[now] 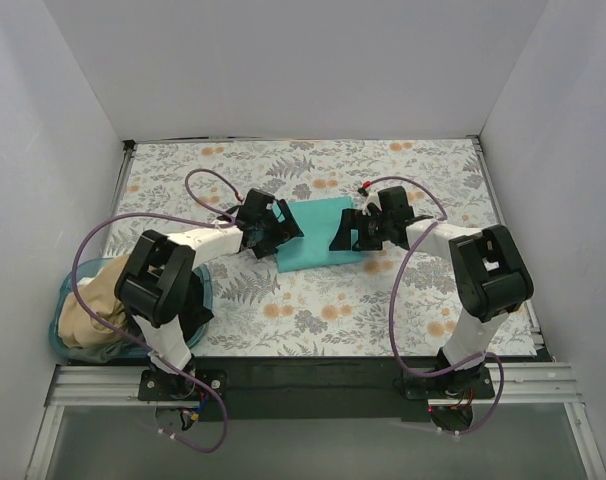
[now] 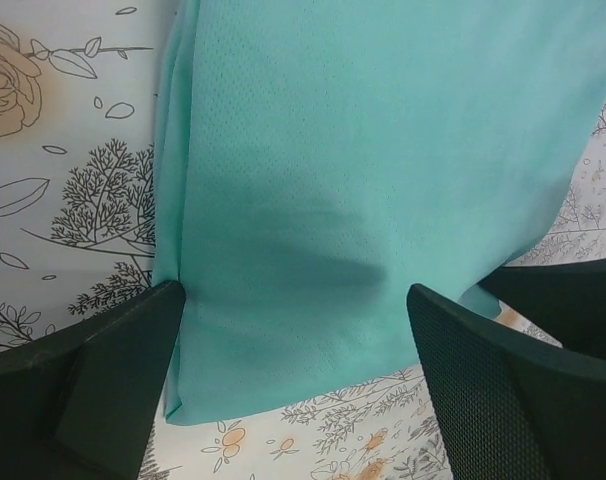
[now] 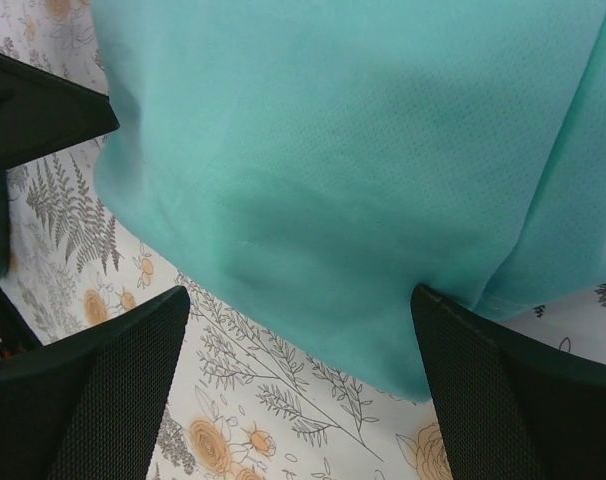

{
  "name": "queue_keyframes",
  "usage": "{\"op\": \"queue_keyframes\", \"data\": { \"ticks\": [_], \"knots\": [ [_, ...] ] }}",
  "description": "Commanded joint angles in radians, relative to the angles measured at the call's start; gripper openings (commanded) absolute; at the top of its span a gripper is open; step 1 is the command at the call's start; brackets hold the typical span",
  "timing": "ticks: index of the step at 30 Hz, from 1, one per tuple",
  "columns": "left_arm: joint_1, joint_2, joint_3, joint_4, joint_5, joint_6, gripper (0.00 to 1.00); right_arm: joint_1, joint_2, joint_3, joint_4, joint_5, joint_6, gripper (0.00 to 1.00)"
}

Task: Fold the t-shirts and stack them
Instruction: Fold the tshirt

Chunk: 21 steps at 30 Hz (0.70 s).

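In top view only: tan t-shirt (image 1: 88, 300) in basket (image 1: 55, 332) | wrist views: teal t-shirt (image 2: 363, 180)

Observe the table (image 1: 433, 180), covered with a floral-print cloth. The folded teal-green t-shirt (image 1: 316, 240) lies flat near its centre. The translucent blue basket (image 1: 55, 335) sits at the near left corner.

This looks like a robotics lab test cell. Plain white panels (image 1: 313, 60) box in the floral-printed counter (image 1: 383, 310) on three sides. The left arm (image 1: 163, 285) and right arm (image 1: 488, 280), trailing purple cables (image 1: 401, 300), are bolted to a metal rail (image 1: 93, 385).
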Motion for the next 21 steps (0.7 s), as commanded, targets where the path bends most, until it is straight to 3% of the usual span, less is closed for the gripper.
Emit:
{"op": "queue_keyframes", "data": {
  "ticks": [1, 12, 21],
  "knots": [
    [-0.014, -0.034, -0.081, -0.022, 0.016, -0.006, 0.95, 0.042, -0.008, -0.104, -0.019, 0.061, 0.007, 0.98],
    [-0.134, -0.334, -0.378, -0.014, -0.130, -0.101, 0.96, 0.167, -0.273, -0.368, 0.011, 0.225, 0.097, 0.98],
    [-0.137, -0.457, -0.256, -0.166, -0.248, -0.076, 0.96, 0.196, -0.575, -0.329, -0.163, 0.349, 0.090, 0.98]
  ]
}}
